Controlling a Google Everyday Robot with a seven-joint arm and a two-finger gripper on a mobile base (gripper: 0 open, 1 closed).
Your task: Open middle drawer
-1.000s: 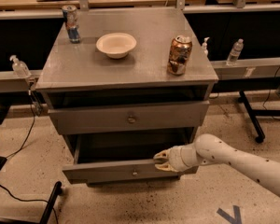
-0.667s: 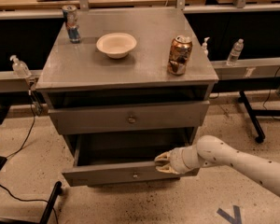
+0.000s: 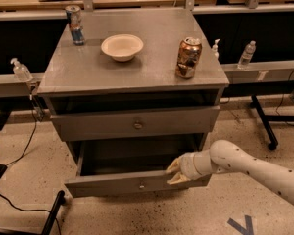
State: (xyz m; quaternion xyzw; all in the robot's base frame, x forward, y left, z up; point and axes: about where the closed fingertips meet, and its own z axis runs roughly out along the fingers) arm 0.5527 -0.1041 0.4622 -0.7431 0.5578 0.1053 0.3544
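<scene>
The middle drawer (image 3: 112, 184) is a grey metal drawer with a small round knob (image 3: 142, 185). It stands pulled out from the cabinet, and its dark inside shows. My gripper (image 3: 172, 173) comes in from the right on a white arm. It sits at the right part of the drawer front's top rim, one finger above the rim and one in front of it, opening at the rim. Above it, another grey drawer front (image 3: 136, 124) with a knob stands nearly closed. Nothing shows of any drawer below.
On the cabinet top (image 3: 88, 72) stand a white bowl (image 3: 122, 46), a brown can (image 3: 188, 58) near the right edge and a blue can (image 3: 75, 24) at the back left. Bottles hang on rails at both sides. A black chair leg (image 3: 51, 214) and cables lie on the floor at the left.
The middle drawer has slid a little further out toward me, and the gripper has moved with it, still at the rim.
</scene>
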